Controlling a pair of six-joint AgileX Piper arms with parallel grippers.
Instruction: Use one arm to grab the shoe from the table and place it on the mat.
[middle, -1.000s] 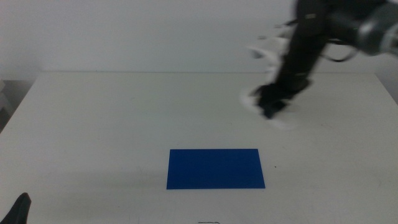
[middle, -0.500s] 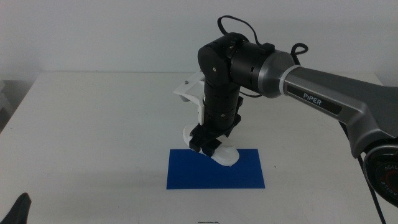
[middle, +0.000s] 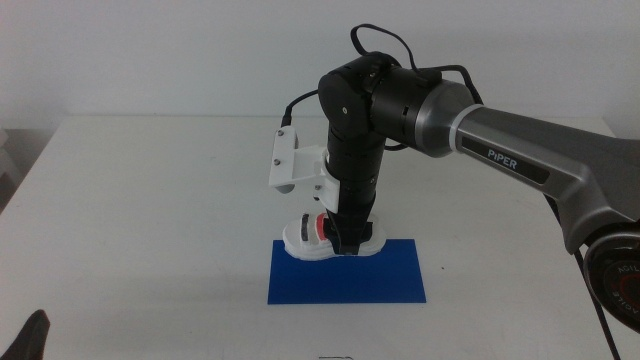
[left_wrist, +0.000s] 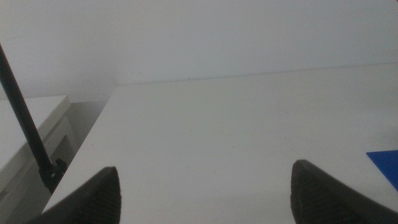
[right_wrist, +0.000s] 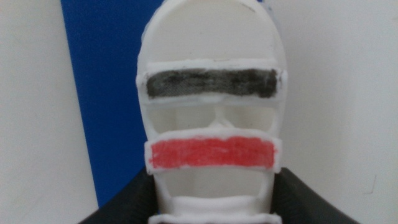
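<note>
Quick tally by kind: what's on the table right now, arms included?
Shoe: 1, white, at the mat's far edge, right tool on it
Mat: 1, dark blue
Arms: 2, right arm over the mat, left tool waiting at the near left corner of the table
Total: 4

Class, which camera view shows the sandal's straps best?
The right wrist view: the sandal fills the picture, with its black and red straps plain, held by the right end effector. The middle view shows it small at the mat's far edge, partly hidden by the arm. The left wrist view shows none of it.
</note>
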